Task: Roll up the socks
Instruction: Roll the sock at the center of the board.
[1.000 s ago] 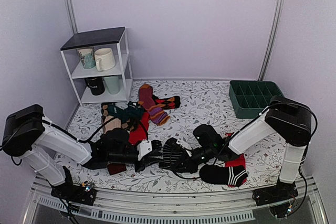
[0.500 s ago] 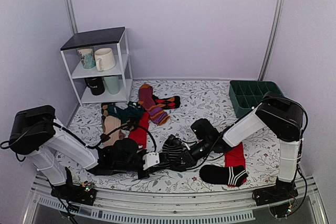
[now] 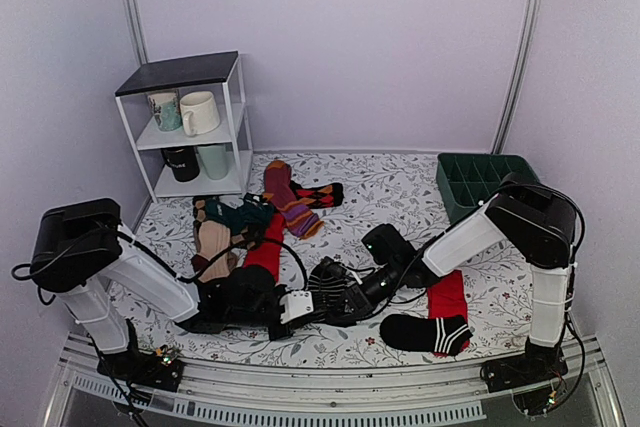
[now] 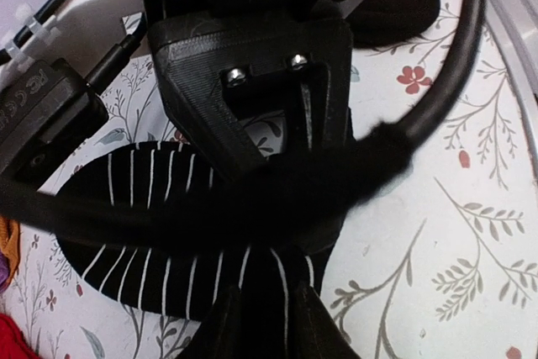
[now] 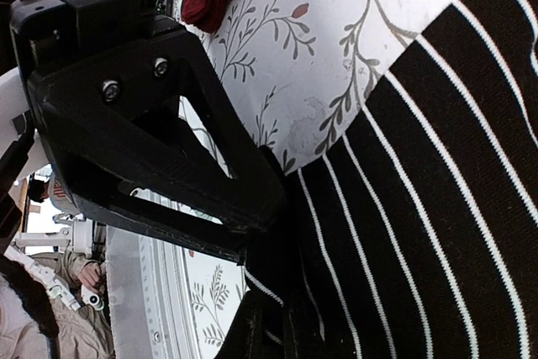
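Found the socks [image 3: 336,285] close to the middle of the near edge of the table [image 3: 400,202], bunched into a dark lump between the left gripper [image 3: 312,302] and the right gripper [image 3: 345,292], set tip to tip. Can read stripes but not long axis from overhead. Noted in that view only: a red sock [image 3: 448,297] and a black sock with a white-striped end [image 3: 432,333] toward the near right corner, a green compartment tray [image 3: 485,185] at the far right corner, a white shelf with mugs [image 3: 190,127] at the far left corner.

Confirmed from the left wrist: soft black knit, thin white stripes, flattened oval with a rounded end at frame left. Long axis across the frame, stripes crossing it. Seen lying between the left fingers [image 4: 225,329], jaws part open. Partly hidden by a black cable [image 4: 458,48].

Confirmed from the right wrist: stripes fanning toward the upper right, edge of the knit drawn in between the right fingers [image 5: 252,334], jaws almost closed on it. Seen opposite: hard, angular black plastic of the left gripper.
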Controlling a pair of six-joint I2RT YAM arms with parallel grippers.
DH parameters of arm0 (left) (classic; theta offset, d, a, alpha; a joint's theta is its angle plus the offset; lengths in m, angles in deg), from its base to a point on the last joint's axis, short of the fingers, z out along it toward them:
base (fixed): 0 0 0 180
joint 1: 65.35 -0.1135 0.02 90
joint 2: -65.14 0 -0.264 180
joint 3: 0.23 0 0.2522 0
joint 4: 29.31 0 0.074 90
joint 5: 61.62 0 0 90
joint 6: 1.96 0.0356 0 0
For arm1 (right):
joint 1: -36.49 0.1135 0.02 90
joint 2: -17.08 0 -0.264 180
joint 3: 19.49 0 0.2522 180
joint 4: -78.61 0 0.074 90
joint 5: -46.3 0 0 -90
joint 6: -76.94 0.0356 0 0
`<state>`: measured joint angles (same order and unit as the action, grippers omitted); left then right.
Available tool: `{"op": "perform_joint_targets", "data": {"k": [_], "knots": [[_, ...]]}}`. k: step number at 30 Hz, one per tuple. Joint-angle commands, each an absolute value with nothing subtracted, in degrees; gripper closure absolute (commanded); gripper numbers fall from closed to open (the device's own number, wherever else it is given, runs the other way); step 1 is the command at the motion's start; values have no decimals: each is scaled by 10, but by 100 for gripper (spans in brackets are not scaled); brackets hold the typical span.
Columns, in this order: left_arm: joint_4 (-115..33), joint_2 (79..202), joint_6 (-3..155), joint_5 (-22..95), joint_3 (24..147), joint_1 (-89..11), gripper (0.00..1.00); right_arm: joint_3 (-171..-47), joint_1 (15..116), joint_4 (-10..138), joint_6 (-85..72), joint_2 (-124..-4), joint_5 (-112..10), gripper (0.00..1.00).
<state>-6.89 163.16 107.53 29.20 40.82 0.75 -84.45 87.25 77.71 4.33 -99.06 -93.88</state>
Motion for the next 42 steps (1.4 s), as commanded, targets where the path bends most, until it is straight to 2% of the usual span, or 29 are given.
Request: {"op": "perform_joint_targets", "data": {"k": [1,9,11,12,13,19,21,26,33,38,42], "knots": [[-85,1650,1067,298,417,19,77,-807,868,610,45,-1050,-847,93],[-101,1655,1062,316,426,20,81,-811,867,615,48,-1052,-849,93],[-103,1652,1061,322,425,20,74,-813,867,616,49,-1053,-849,93],[-102,1649,1059,328,423,21,62,-813,867,617,49,-1054,-850,93],[-100,1646,1060,336,421,20,58,-813,867,617,49,-1054,-850,93],[-82,1642,1056,346,412,21,61,-813,867,619,47,-1054,-849,93],[-96,1650,1055,347,421,21,67,-812,867,620,47,-1054,-850,93],[-120,1658,1049,348,437,20,99,-810,867,622,50,-1054,-850,93],[-141,1656,1010,388,443,2,100,-795,867,656,53,-1036,-835,91],[-190,1684,930,510,464,-49,100,-732,870,798,51,-966,-793,80],[-216,1714,907,572,481,-67,100,-724,894,842,10,-916,-725,74]]}}
